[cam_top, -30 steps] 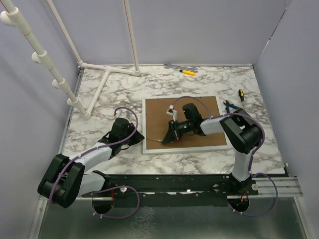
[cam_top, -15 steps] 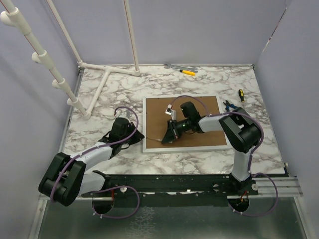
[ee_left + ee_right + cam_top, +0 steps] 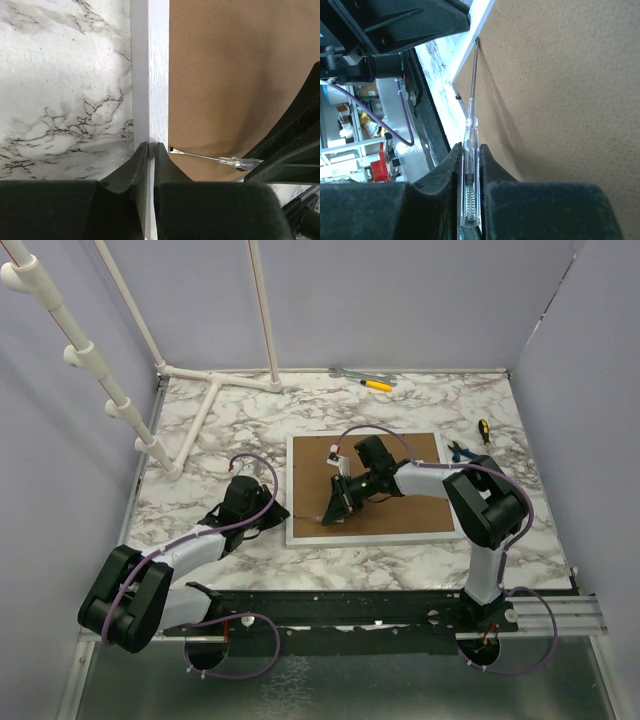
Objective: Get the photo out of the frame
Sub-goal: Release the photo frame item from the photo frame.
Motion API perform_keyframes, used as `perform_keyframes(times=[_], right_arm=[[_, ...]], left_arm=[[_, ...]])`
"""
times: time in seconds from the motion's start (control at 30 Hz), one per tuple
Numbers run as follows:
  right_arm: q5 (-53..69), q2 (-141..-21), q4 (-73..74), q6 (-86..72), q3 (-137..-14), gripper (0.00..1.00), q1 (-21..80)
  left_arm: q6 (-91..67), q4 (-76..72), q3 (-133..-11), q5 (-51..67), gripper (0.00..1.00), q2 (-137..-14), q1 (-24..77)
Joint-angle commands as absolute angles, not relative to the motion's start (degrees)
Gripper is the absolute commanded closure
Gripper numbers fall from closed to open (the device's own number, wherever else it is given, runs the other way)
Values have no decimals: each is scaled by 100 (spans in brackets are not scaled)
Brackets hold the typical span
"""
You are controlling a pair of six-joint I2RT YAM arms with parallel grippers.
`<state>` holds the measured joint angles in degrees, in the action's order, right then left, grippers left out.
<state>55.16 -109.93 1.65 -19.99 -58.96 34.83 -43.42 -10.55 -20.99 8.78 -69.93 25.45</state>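
Marble table [image 3: 190, 490] spreads out in front of your two arms. Closest to you, on the left, your left gripper [image 3: 148, 149] is pinched nearly shut on the white side edge of the frame [image 3: 158, 75] and holds it in place. The frame lies flat and face down near the middle of the table, with its brown backing board [image 3: 225, 75] on top. Your right gripper [image 3: 470, 150] reaches across the board. It is squeezed tight on a thin screwdriver [image 3: 472, 115] with a see-through handle. The tip sits right where the board meets the white edge, close to the left gripper.

The photo is inside the frame, under that board, so you cannot see it at all. I think it will be very light, thin and bendy, and easy to crease or scratch. Take it softly by one edge or corner once the board is off. The board looks stiff but thin, so pry gently. The frame looks big and hard. I cannot tell if there is glass in it.

Two more things are hard to see: any little clips that hold the board, and how far the tip has gone under it.

Farther back lie blue pliers [image 3: 460, 451] and a small black and yellow screwdriver [image 3: 484, 430]. A yellow-handled screwdriver [image 3: 377, 386] lies by the far wall, and a white pipe rack [image 3: 205, 405] stands at the far left.
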Motion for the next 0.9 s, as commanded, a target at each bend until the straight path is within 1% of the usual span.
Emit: perform_keyframes(times=[0.0,0.53,0.87], right_arm=[[5257,-10772,276,-1825,-6522,99,3845],[5168,-10727,1093,-1885,-7534,99,4040],[5090,-11070,1768,-1713,-8596,99,4330]], left_arm=[[-4385,-835,-2071,1554,95,-7245,2792],[-4560,-1010,-2094,1547,95,-7328,3063],[-4638,-1080,-2114,1545,95,-7357,3176]])
